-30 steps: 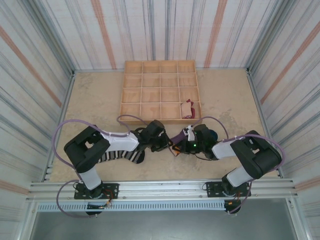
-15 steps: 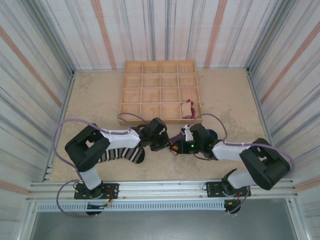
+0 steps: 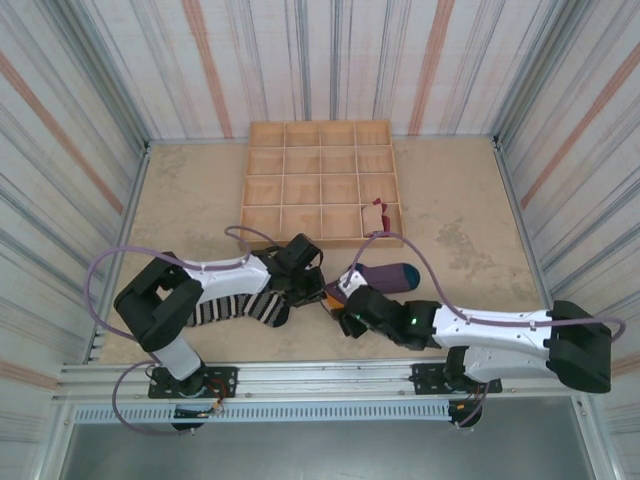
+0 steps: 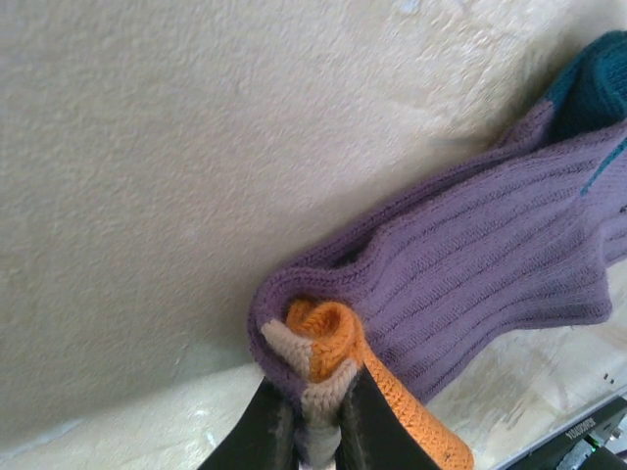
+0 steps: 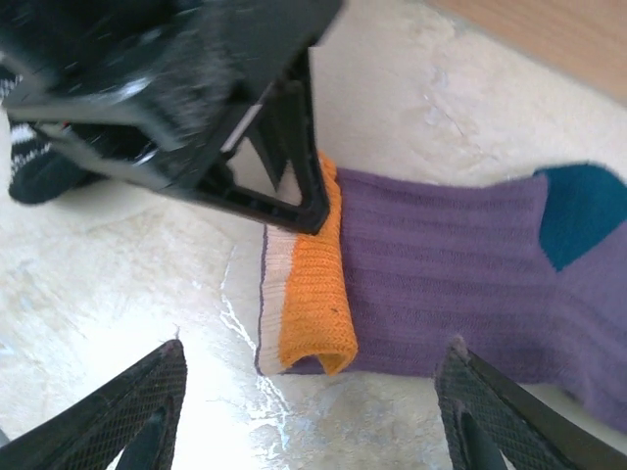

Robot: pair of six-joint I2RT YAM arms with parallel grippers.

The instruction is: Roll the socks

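Black-and-white striped sock (image 3: 235,308) sits nearest, flat on the bench (image 3: 450,190), out front of the wooden tray's (image 3: 318,124) near left corner and partly under the left arm. A bit closer to the tray, off its near right corner, lies the purple sock (image 3: 390,275). Left pincer (image 4: 315,387) is pinched tight on its curled orange cuff (image 4: 328,338), probably so the started roll doesn't pop open. Right pincer (image 5: 313,357) hangs spread wide over that cuff, holding nothing, likely lining up to take over. Sock's long axis runs roughly along the tray's front edge, cuff left, teal toe (image 5: 578,211) right. Tan-and-red sock (image 3: 377,217) sits in the tray's near right compartment.
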